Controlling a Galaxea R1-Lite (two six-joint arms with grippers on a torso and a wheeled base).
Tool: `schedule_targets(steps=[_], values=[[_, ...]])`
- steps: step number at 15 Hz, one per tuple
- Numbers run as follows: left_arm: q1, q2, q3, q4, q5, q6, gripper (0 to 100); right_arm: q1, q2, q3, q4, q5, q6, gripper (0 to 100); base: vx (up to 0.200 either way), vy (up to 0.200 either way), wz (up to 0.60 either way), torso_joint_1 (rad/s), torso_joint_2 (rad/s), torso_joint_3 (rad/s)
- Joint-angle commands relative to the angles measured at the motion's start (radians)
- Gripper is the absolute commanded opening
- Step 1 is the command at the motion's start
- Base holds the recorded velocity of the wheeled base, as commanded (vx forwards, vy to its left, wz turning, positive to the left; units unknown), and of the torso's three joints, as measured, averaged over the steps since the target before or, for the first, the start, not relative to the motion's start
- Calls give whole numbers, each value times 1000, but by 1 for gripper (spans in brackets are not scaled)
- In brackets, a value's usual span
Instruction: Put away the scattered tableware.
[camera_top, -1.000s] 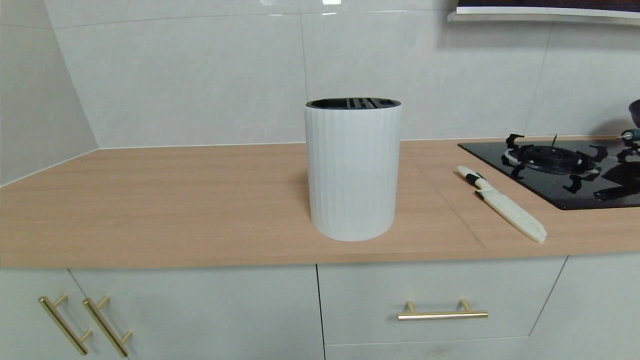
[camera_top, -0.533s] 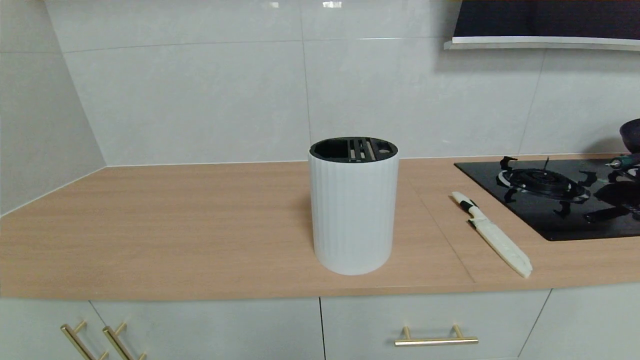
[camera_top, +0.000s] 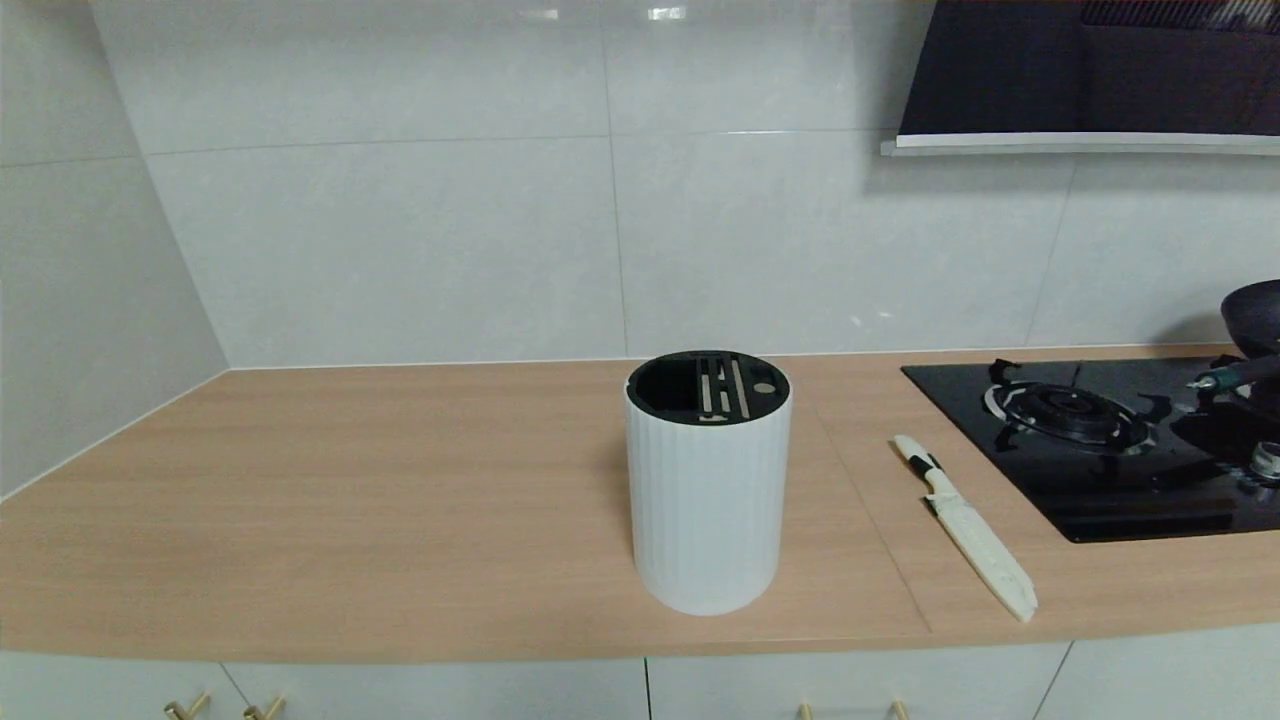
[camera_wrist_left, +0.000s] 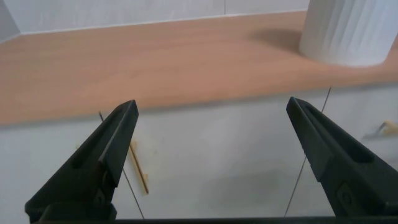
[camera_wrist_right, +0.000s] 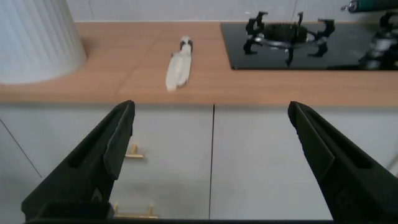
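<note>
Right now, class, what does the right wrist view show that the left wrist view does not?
Extra in the right wrist view: the white knife with a black-banded handle, the black gas hob, and the open right gripper. Extra in the left wrist view: the open left gripper. In both: the white ribbed cylindrical holder, the wooden countertop and the pale cabinet fronts.

Matt ribbed white plastic holder (camera_top: 708, 500), wood-grain counter (camera_top: 350, 500) — glossy tiles (camera_top: 400, 240), glossy black glass hob (camera_top: 1100, 470), brass-look handles (camera_wrist_right: 134, 153).
</note>
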Motion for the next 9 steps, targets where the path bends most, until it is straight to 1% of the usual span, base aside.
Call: schedule_targets(steps=[1, 9], values=[[0, 0, 0, 0, 0, 0, 100, 1, 1, 0, 0, 1, 0, 100, 0, 0, 0, 246, -530, -290], [0, 0, 0, 0, 0, 0, 100, 1, 1, 0, 0, 1, 0, 100, 0, 0, 0, 262, -561, -303]])
